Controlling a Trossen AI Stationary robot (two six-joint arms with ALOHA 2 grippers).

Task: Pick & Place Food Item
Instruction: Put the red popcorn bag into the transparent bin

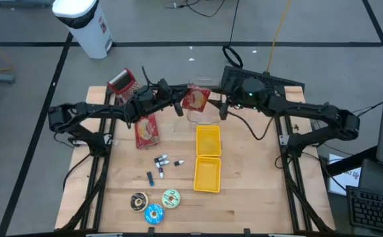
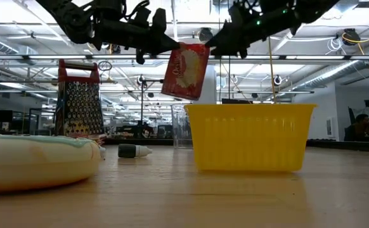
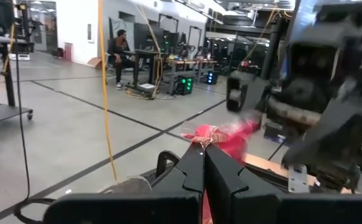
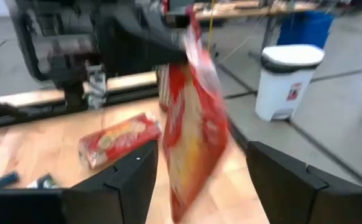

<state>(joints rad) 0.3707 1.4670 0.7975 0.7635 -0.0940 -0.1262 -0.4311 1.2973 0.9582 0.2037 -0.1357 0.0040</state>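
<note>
The wooden table (image 1: 244, 204) has a yellow basket (image 1: 208, 158) on it. Above it, the left gripper (image 1: 178, 105) pinches a red snack bag (image 1: 195, 99) in the air. The right gripper (image 1: 223, 108) moves in on the bag, fingers apart.

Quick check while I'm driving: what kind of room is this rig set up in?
Most likely an open robotics lab or workshop. The wooden table stands on a grey floor marked with dark tape lines, a person sits at benches loaded with equipment, and exposed pipes and ceiling lights run overhead.
</note>
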